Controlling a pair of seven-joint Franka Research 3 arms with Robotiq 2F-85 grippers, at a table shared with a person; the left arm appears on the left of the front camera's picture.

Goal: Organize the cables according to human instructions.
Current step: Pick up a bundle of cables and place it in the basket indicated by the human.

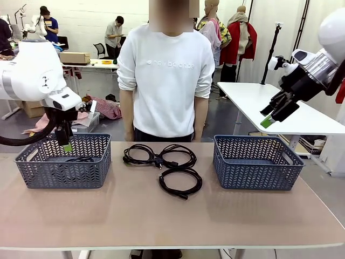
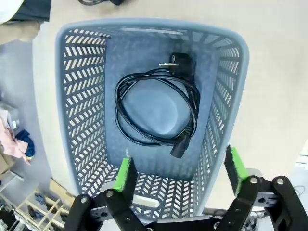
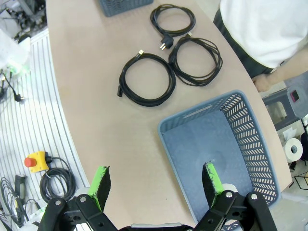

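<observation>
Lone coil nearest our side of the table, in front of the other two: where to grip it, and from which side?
Probably straight down from above on the near coil, jaws straddling the bundled strands of its right-hand arc. The coil lies flat on the table, both plug ends sit toward its left and near sides, and that arc has bare surface around it.

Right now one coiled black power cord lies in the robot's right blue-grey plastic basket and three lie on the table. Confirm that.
Wrong basket: the coiled black power cord lies in the left blue-grey plastic basket, as the left wrist view shows. The rest stands.
</observation>
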